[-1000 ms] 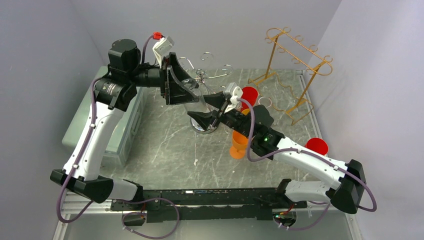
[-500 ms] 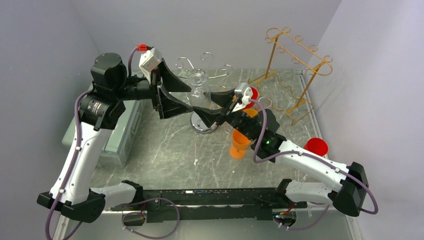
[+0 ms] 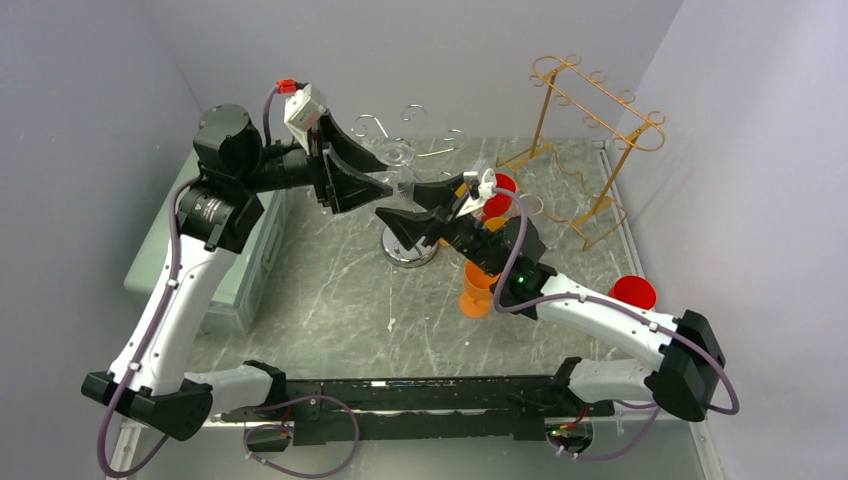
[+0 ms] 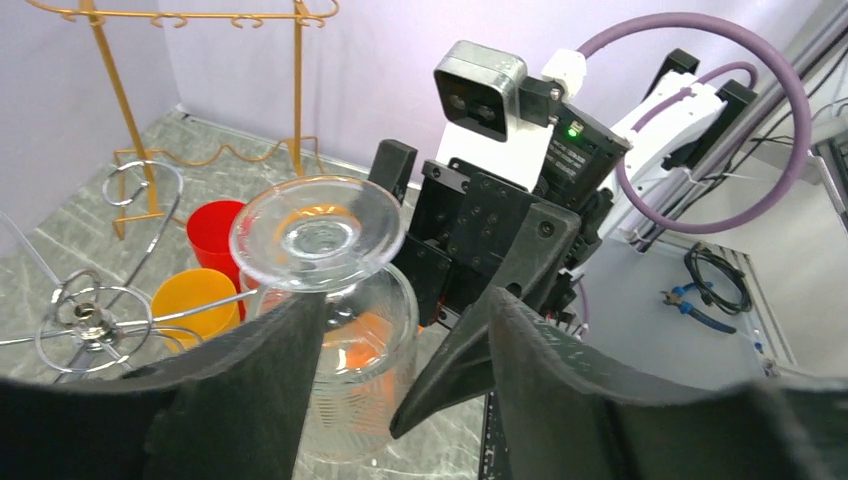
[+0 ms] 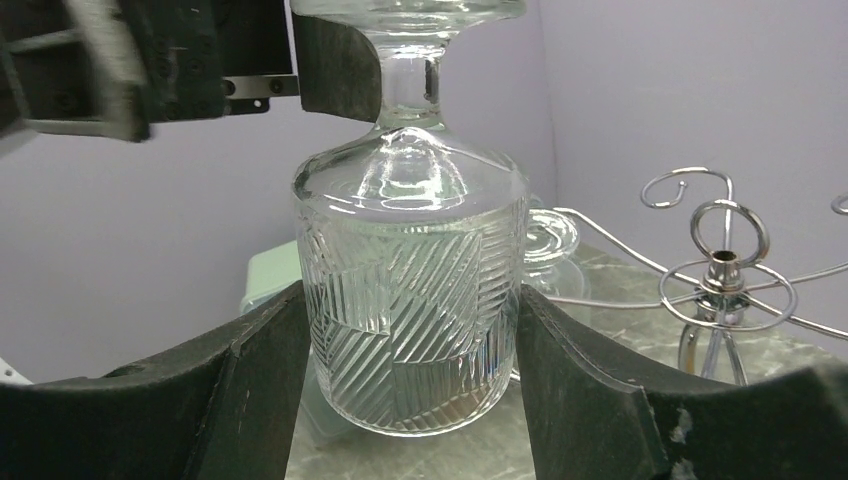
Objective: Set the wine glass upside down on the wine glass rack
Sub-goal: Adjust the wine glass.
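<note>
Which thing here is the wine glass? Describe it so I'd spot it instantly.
On the marble table, look by the chrome rack at the centre. There the right gripper holds the glass upside down, foot up. It is clear and ribbed, unlike the red cup and orange cup nearby.

left tool narrowed, back at wine glass stem; right tool at about the same height

Glass: clear, glossy, ribbed bowl. Chrome rack: polished wire. Gold rack: gilt metal wire. Right fingers: matt black, grainy. Table: smooth, marbled.
</note>
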### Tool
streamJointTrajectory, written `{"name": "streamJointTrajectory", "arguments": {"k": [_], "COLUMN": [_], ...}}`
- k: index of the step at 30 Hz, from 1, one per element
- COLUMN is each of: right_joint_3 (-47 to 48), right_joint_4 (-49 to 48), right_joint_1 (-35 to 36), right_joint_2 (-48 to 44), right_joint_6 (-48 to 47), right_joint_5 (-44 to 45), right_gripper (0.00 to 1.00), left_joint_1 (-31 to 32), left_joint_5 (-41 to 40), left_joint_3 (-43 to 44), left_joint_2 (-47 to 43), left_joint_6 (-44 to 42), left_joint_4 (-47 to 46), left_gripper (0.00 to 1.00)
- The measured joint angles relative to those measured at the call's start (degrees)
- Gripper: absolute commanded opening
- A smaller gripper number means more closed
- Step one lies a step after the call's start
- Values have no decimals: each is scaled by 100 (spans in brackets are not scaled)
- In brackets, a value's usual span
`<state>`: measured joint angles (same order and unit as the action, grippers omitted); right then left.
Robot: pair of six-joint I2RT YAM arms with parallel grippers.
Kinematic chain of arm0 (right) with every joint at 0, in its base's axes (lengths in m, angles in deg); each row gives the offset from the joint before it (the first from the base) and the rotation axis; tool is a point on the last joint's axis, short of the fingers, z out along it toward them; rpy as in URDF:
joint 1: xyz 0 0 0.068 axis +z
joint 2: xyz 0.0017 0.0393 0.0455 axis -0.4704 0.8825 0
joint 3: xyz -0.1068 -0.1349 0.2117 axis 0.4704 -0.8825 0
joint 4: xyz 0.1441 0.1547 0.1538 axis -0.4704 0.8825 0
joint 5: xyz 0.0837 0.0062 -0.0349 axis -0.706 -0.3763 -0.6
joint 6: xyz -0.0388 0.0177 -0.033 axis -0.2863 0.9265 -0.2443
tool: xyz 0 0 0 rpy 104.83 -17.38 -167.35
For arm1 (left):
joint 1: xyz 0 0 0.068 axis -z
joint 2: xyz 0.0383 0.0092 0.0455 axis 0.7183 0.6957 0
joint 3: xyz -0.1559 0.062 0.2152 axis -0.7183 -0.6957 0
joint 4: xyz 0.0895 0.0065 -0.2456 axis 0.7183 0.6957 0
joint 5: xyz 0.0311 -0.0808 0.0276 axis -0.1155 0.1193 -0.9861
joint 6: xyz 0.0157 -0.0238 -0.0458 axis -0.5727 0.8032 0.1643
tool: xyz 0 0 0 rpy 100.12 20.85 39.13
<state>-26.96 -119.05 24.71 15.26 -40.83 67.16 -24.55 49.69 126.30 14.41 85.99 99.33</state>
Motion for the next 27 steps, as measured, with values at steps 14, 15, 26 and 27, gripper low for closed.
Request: {"name": "streamJointTrajectory", "arguments": {"k": [14,15,26,27], "right_joint_3": [24,24,120,127], "right_joint_4": [-492,-459,-501,-520], "right_joint_1": [133,151,157,162], "right_joint_2": [485,485,525,525], "right_joint_6": [461,468,785,785], "right_joint_5": [-352,-365,-678,-691], "right_gripper": [0,0,0,0], "left_joint_1": [0,0,-28,-24], "left_joint_5": [-302,-319,-452,-452], "left_joint_3": [-468,-522,-715,-715], "left_joint_2": [-11,-17,-334,-363], "left_joint_6": [103,103,-72,-61], "left_joint_4": [-295,-302,-551,-551], "left_gripper": [74,73,0,0]}}
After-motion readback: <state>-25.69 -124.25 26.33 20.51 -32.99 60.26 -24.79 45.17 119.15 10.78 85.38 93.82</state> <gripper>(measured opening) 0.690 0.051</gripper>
